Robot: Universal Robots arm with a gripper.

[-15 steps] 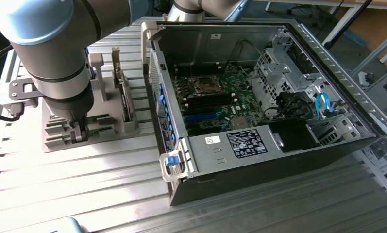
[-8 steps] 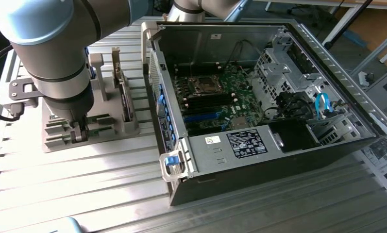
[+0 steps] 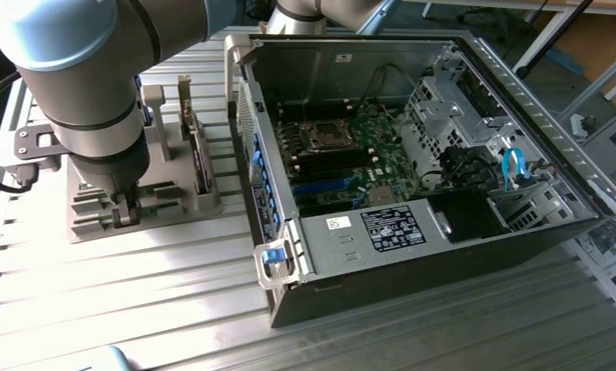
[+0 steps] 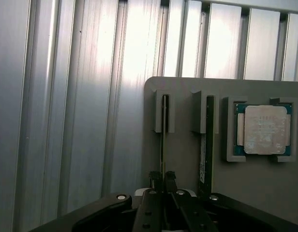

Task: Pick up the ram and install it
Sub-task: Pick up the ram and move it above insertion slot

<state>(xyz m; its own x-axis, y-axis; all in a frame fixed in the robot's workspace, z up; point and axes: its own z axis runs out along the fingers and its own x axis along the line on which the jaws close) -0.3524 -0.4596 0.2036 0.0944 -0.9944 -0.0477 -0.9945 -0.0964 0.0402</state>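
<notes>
The pincer (image 4: 162, 176) is clenching the ram (image 4: 163, 150), which is standing on edge in the holder's (image 4: 183, 154) end slot.

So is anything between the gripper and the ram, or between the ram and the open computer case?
Only an upright card, between the ram and the case. The gripper is closed on the ram in its gray holder, and the computer case beside it lies open on top, its memory slots in plain sight.
</notes>
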